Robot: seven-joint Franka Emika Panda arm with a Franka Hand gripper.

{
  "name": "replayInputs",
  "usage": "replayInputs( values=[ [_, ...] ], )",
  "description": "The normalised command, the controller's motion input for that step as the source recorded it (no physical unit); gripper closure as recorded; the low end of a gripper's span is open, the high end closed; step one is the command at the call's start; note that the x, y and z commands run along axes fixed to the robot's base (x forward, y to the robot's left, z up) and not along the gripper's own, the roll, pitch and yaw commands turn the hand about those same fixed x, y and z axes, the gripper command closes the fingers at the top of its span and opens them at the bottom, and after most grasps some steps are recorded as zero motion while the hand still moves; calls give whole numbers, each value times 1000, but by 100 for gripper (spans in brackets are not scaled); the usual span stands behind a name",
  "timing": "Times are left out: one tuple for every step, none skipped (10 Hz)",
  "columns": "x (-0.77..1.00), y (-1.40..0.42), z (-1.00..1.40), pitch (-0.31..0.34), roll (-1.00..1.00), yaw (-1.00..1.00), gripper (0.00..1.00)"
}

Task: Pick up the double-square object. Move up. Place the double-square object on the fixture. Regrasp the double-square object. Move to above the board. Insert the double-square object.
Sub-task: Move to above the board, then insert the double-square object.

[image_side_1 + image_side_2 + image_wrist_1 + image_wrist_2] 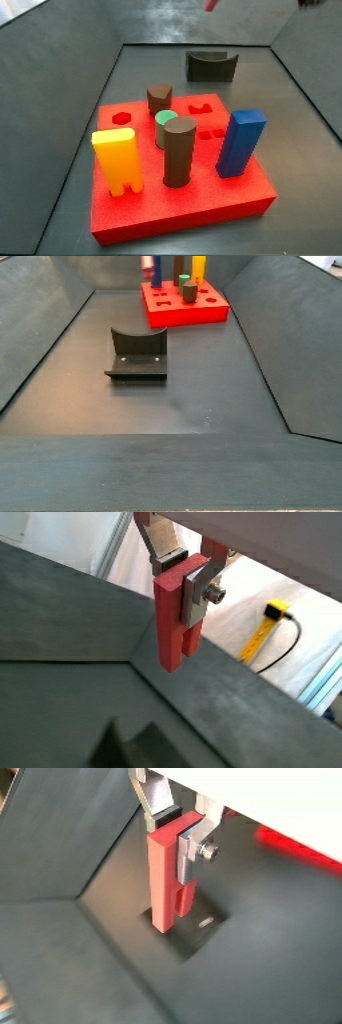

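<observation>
My gripper (181, 574) is shut on the double-square object (171, 622), a long red bar with a slot in its lower end, which hangs upright below the jaws. Both wrist views show the silver fingers clamping its upper end (163, 878). In a wrist view the bar's lower end is over the dark fixture (187, 933), apart from it. The fixture stands on the grey floor in both side views (211, 66) (136, 354). Only a red tip (211, 5) shows in a side view, high above the fixture. The red board (201, 205) (171, 314) lies beyond.
The board carries a yellow peg (118, 160), a brown cylinder (178, 150), a blue block (242, 143), a short brown peg (159, 97) and a green cylinder (166, 117). Sloping grey walls (40, 346) enclose the floor. A yellow cable end (274, 612) lies outside.
</observation>
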Motion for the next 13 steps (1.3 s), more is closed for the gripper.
replayInputs(
  values=[
    [-692, -1000, 564, -89, -1000, -125, 100],
    [-703, -1000, 569, -77, -1000, -134, 100],
    [-712, -1000, 571, -71, -1000, -138, 100],
    [-760, -1000, 581, -66, -1000, -143, 100],
    [-730, -943, 544, -63, -1000, -145, 100],
    [-391, -444, 265, -54, -1000, -143, 100],
    [-272, -292, 169, -46, -1000, -144, 100],
    [-133, -123, 80, -34, -1000, -130, 100],
    [-105, -90, 66, -28, -886, -119, 100],
    [-77, -34, 27, -27, -575, -63, 100],
    [-52, -13, 13, -23, -340, -33, 100],
    [-38, -5, 11, -18, -231, -23, 100],
    [0, 0, 0, 0, -6, 0, 100]
  ],
)
